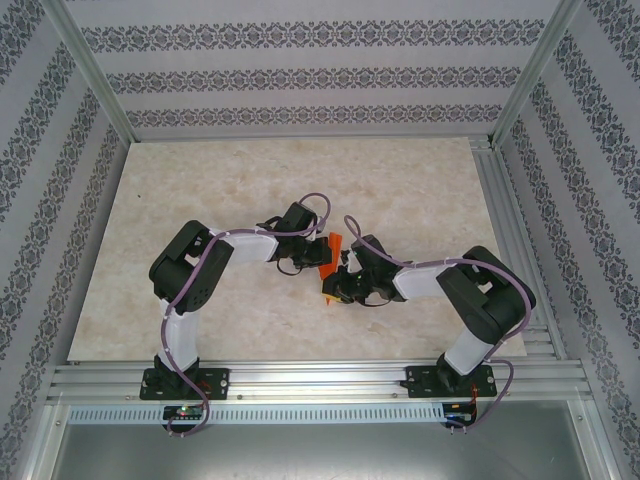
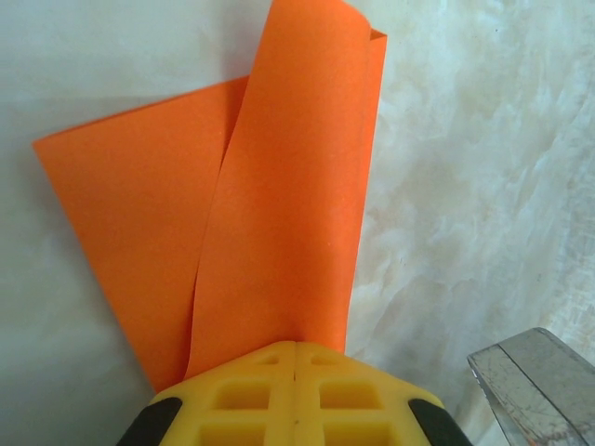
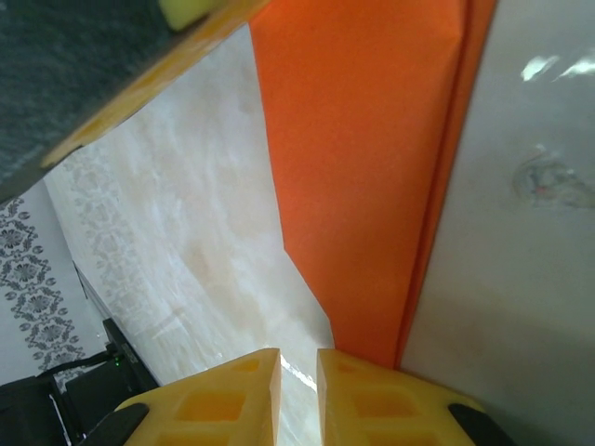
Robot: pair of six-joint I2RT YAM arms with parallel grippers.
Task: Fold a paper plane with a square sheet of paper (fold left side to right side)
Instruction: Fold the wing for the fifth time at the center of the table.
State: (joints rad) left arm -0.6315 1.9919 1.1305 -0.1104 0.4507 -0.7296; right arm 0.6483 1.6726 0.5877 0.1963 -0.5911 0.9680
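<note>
The bright orange paper plane [image 1: 334,243] is a narrow folded piece held up between both arms at the table's middle. My left gripper [image 1: 318,258] is shut on its left side. In the left wrist view its yellow fingers [image 2: 296,348] meet with the paper [image 2: 279,214] coming out of them, one long flap curling up over a flat layer. My right gripper [image 1: 338,283] sits just below it. Its jaws [image 3: 297,358] stand slightly apart with bare table showing in the gap. The layered paper [image 3: 372,167] runs down behind the right finger [image 3: 381,400].
The marbled tabletop [image 1: 200,200] spreads all round the arms, with an aluminium frame rail [image 1: 300,380] along the near edge and patterned walls behind. A grey metal piece [image 2: 535,381] pokes into the left wrist view. The left gripper's body [image 3: 102,84] looms in the right wrist view.
</note>
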